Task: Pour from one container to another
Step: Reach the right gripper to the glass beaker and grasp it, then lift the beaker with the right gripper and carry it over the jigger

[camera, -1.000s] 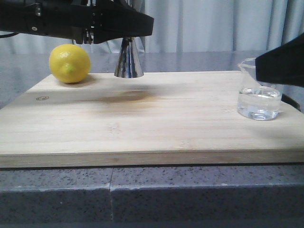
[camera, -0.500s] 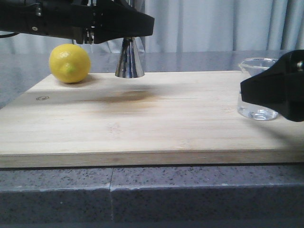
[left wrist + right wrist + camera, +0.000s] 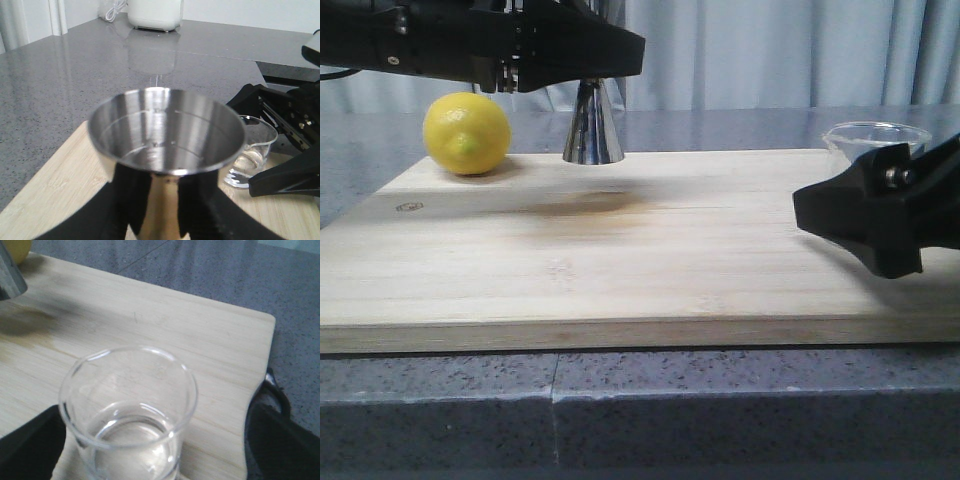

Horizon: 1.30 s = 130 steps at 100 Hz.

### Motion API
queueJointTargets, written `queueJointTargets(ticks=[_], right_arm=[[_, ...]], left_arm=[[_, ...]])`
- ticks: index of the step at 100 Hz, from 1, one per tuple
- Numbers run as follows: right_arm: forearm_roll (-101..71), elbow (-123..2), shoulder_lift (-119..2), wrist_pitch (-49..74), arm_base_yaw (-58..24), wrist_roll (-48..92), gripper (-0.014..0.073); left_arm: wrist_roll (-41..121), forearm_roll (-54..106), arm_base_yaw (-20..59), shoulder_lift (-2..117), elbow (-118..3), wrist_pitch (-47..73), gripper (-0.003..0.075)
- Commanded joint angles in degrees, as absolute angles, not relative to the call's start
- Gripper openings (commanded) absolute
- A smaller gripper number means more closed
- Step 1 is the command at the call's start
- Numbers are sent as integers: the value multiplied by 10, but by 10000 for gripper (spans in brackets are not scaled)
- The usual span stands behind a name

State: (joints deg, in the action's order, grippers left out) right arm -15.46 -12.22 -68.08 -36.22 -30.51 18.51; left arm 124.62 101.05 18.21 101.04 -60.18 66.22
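Steel jigger [image 3: 165,145] sits in your left fingers [image 3: 200,220], raised above the board's [image 3: 620,250] far edge beside the lemon [image 3: 466,133]. Your right fingers [image 3: 30,440] straddle the beaker [image 3: 127,410], spread wide, at the board's right end.

In the front view the right pincer [image 3: 880,225] hides all but the rim of the beaker [image 3: 876,134], the left arm [image 3: 480,40] covers the upper cup of the jigger [image 3: 592,125], and the left wrist view blurs its waist.
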Motion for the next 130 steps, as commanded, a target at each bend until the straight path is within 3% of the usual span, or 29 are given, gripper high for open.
queueJointTargets(ticks=[1,26,54,86,130], right_arm=[[-142,-136,-679,-424,-306,182,626],[-142,-136,-684,-426,-306,179,413],[-141,-136,-684,-425,-306,179,258],[-144,-164,-663,-385,-306,179,245],[-129,-401,-609,-58,-306,180,245]], left_arm=[[1242,1059,180,981,-614,717,220],[1242,1059,180,981,-614,717,220],[1242,1059,180,981,-614,717,220],[1242,1059,180,981,-614,717,220],[1242,1059,180,981,-614,717,220]])
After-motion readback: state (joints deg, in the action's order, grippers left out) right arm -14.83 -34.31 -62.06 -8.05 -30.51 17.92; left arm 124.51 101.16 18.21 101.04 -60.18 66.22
